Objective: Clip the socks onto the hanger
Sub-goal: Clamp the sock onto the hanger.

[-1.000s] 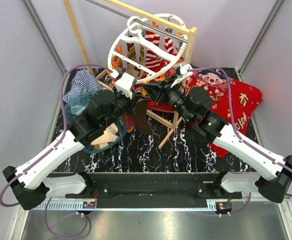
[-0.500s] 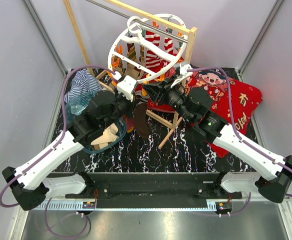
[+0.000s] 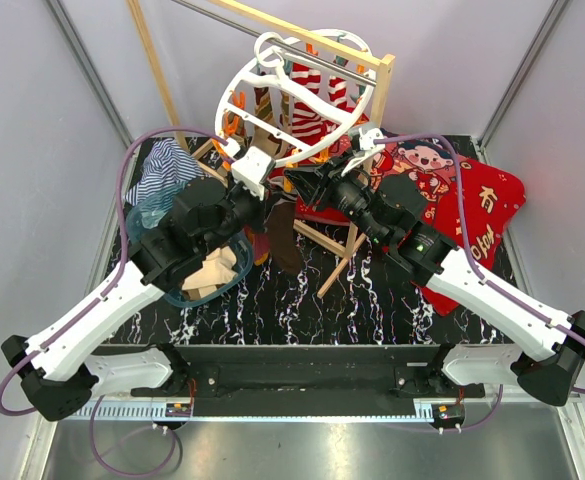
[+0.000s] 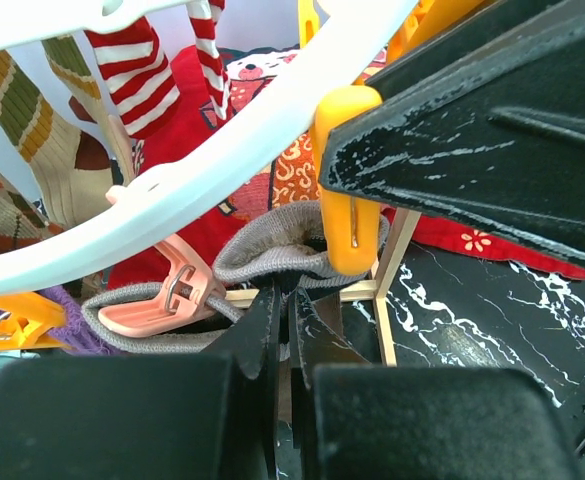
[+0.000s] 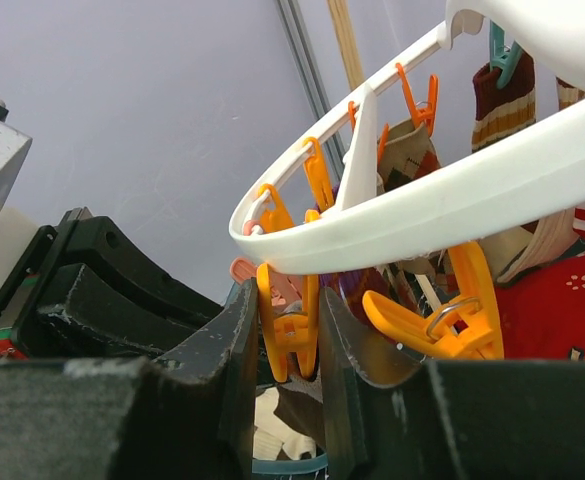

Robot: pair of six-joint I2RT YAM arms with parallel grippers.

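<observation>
Your left arm has edged a little farther up and in toward the hanger (image 4: 272,110) over the last second, while your right arm sits where it was. From the left wrist camera, the left gripper (image 4: 280,300) has its fingers pressed together with only a thin slit between them, pinching the edge of the grey-brown sock (image 4: 282,240) at its cuff. That cuff is bunched just under the hanger's white outer ring. From above, the rest of the sock hangs down below the gripper over the black marbled table (image 3: 302,300). Your right gripper (image 5: 287,320) is clamped on an orange clip (image 4: 347,190) that dangles from the same ring, one finger on each side of it. The clip's lower end reaches into the sock's cuff, though you cannot tell whether it bites the fabric. A pink clip (image 4: 162,305) lies just beside the cuff on its left. Farther back, a red-white striped sock (image 4: 137,70) and an argyle sock (image 4: 42,130) already hang from the hanger.
</observation>
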